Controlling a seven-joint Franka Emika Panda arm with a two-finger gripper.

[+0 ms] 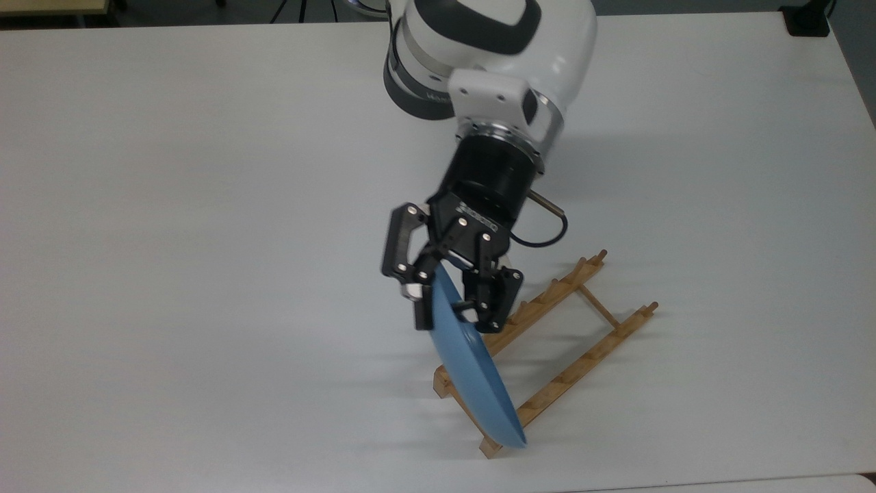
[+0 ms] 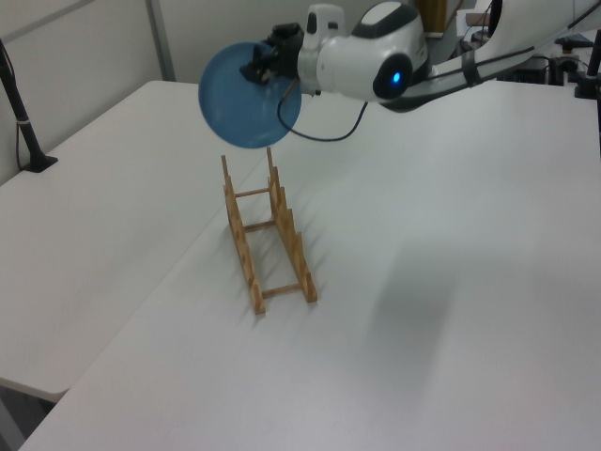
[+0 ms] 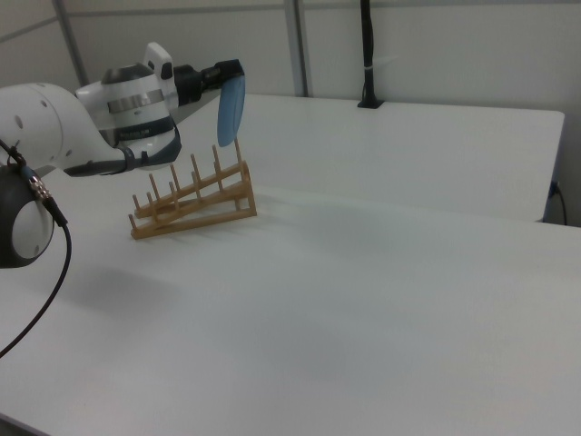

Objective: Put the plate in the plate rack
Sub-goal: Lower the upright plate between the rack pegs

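White table (image 1: pixel 171 205); plate (image 1: pixel 475 373) in hand (image 1: pixel 455 311)

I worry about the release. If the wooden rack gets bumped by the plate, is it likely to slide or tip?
The plate rack looks slim and light, resting freely on the smooth table, so a bump would probably slide it. Its two rails sit wide apart, so tipping seems less likely. The plate, held by the pincer at its rim, hangs above it.

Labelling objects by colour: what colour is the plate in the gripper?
Plain light blue plate, clearest in the left view, held by the gripper.
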